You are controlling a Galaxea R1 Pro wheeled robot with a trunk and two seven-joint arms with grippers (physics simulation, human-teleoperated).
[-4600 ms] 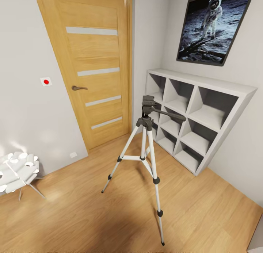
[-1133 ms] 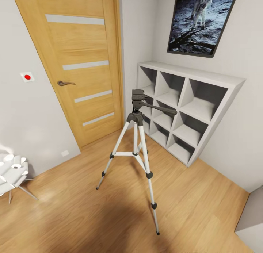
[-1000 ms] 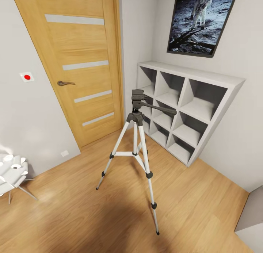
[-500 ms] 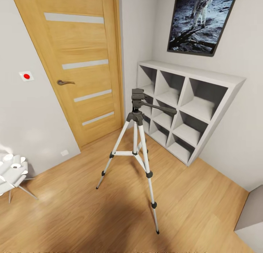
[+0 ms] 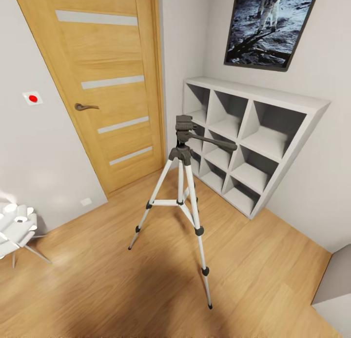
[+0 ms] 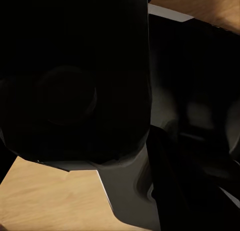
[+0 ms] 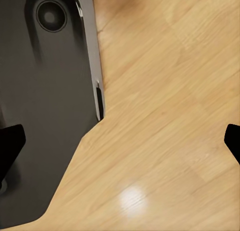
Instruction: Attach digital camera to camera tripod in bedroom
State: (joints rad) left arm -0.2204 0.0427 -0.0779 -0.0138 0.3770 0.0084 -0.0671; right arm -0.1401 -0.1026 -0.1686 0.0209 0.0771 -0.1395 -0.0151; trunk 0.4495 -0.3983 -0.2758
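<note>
Head view has the camera tripod (image 5: 184, 182) standing upright on the light wood plank floor (image 5: 122, 279), legs spread, pan handle sticking out toward the white cube shelves (image 5: 248, 138) just behind it. Wooden door (image 5: 105, 84) is on the wall beside it, astronaut moon poster (image 5: 270, 23) above the shelves, and a white wall plate with a red dot (image 5: 32, 98) next to the door.

Right wrist view gives something different: the right gripper (image 7: 120, 141) is spread wide, fingertips (image 7: 11, 143) at opposite edges with bare floor between, holding nothing, next to the robot's dark base (image 7: 45, 106).

Left wrist view is mostly black, shadowed shapes close up, so I can't tell what that gripper's doing.
</note>
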